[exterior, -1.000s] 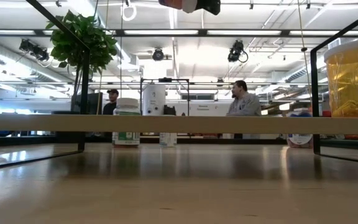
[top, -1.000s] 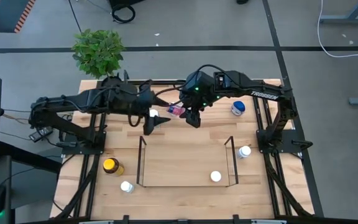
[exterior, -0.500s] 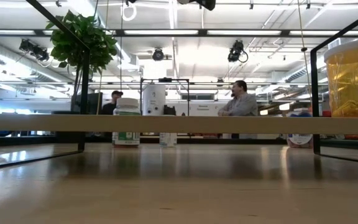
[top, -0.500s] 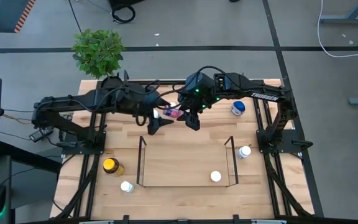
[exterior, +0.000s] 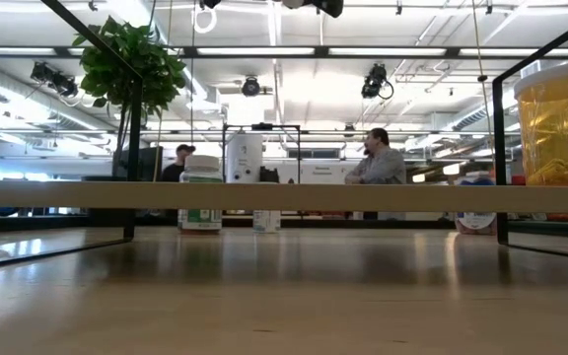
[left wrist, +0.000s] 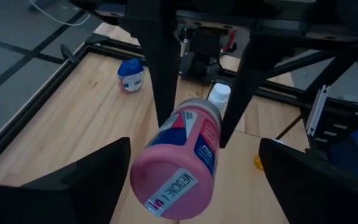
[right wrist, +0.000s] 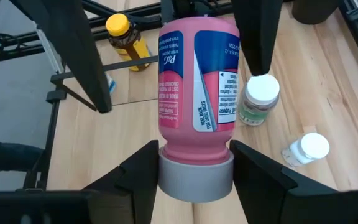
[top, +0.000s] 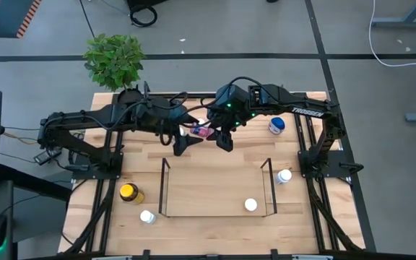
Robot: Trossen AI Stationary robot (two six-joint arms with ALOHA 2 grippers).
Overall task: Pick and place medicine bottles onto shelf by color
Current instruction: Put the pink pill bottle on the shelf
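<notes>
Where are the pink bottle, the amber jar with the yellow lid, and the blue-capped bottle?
Pink plastic bottle with blue label [right wrist: 194, 81], right wrist view, on its label side.
Amber jar with yellow lid [top: 128, 192], high view, on the lid.
Blue-capped white bottle [top: 276, 125], high view, on the cap.

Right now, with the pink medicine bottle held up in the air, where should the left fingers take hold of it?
Around the round body near its flat base, coming from the base end. The pink plastic medicine bottle lies sideways, grey cap clamped by the right gripper, base facing the open left gripper.
</notes>
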